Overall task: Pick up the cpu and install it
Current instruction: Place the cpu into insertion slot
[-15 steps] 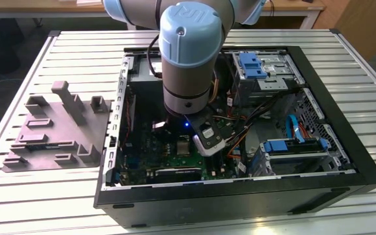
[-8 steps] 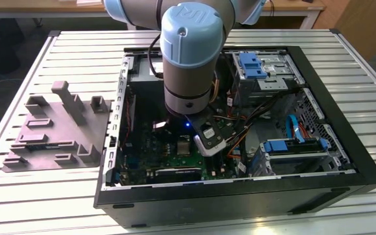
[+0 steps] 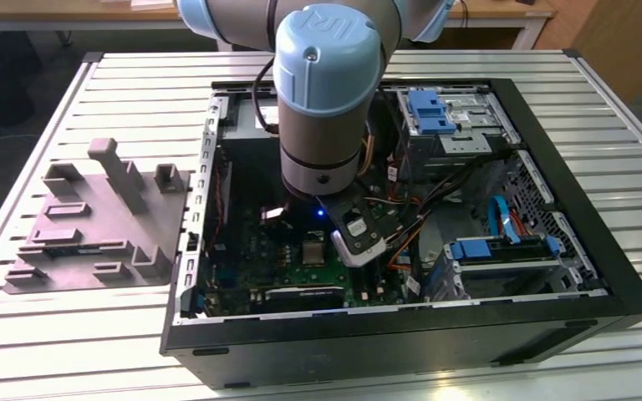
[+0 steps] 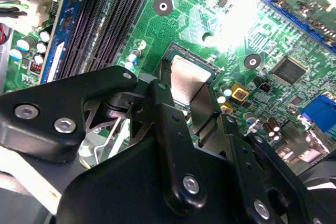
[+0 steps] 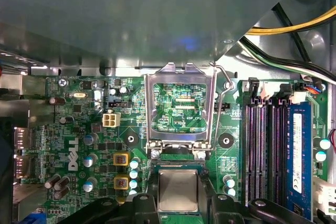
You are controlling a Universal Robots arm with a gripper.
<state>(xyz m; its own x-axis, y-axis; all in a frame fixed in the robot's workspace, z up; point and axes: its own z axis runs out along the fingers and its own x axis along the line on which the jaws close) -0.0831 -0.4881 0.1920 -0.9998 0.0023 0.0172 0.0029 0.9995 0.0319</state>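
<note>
Gripper (image 5: 178, 183) pinched cpu (image 5: 178, 195) by its edges, down at socket (image 4: 181, 52). Lid (image 5: 149, 103) stood open. Pickup done; seating apparently unfinished, cpu unreleased.

Table (image 3: 64, 351): pale metal top, long parallel slats with grooves between. Two things sit straight on it. Black PC case (image 3: 410, 347) lies on its side, open face up. Grey moulded holder (image 3: 93, 238), with upright posts, lies flat just beside the case on the exterior view's left, close against its wall; can't tell if they touch. Slats show on every side of the case.
</note>
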